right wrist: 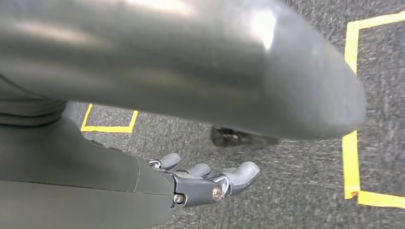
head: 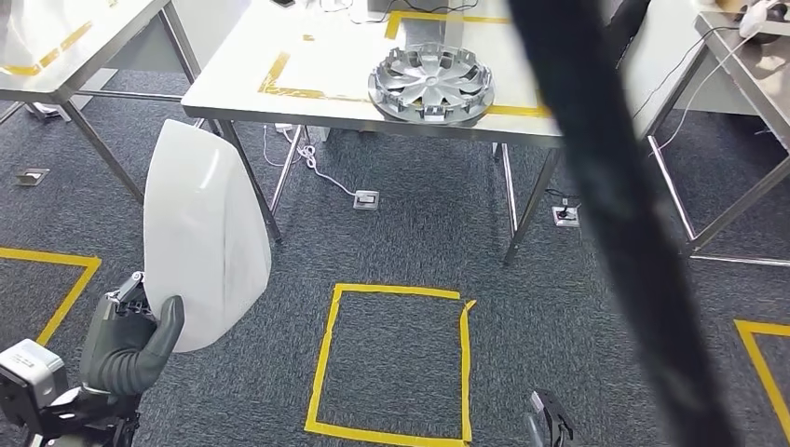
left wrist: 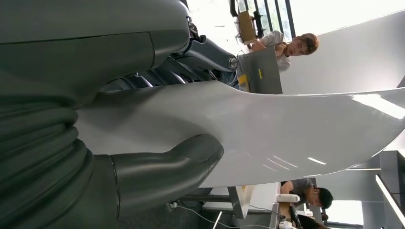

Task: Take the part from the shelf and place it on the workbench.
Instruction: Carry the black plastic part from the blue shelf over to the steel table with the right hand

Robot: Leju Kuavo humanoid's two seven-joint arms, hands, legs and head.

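My left hand (head: 130,349) grips the lower edge of a long white curved panel (head: 200,233), which stands upright over the carpet at the left of the head view. In the left wrist view the thick grey thumb (left wrist: 167,164) presses on the glossy white panel (left wrist: 286,129), with darker fingers behind it. The workbench (head: 326,56) is the white table ahead, marked with yellow tape. A silver hubcap (head: 430,82) lies on it near the front edge. My right hand (right wrist: 210,183) hangs over the carpet with fingers apart and nothing in it; its tip (head: 550,424) reaches the head view's lower edge.
A yellow tape square (head: 391,363) marks the carpet before the workbench. Another metal table (head: 65,56) stands at the left and one more (head: 755,65) at the right. A dark blurred strap (head: 606,205) crosses the head view. Seated people (left wrist: 291,45) are in the left wrist view.
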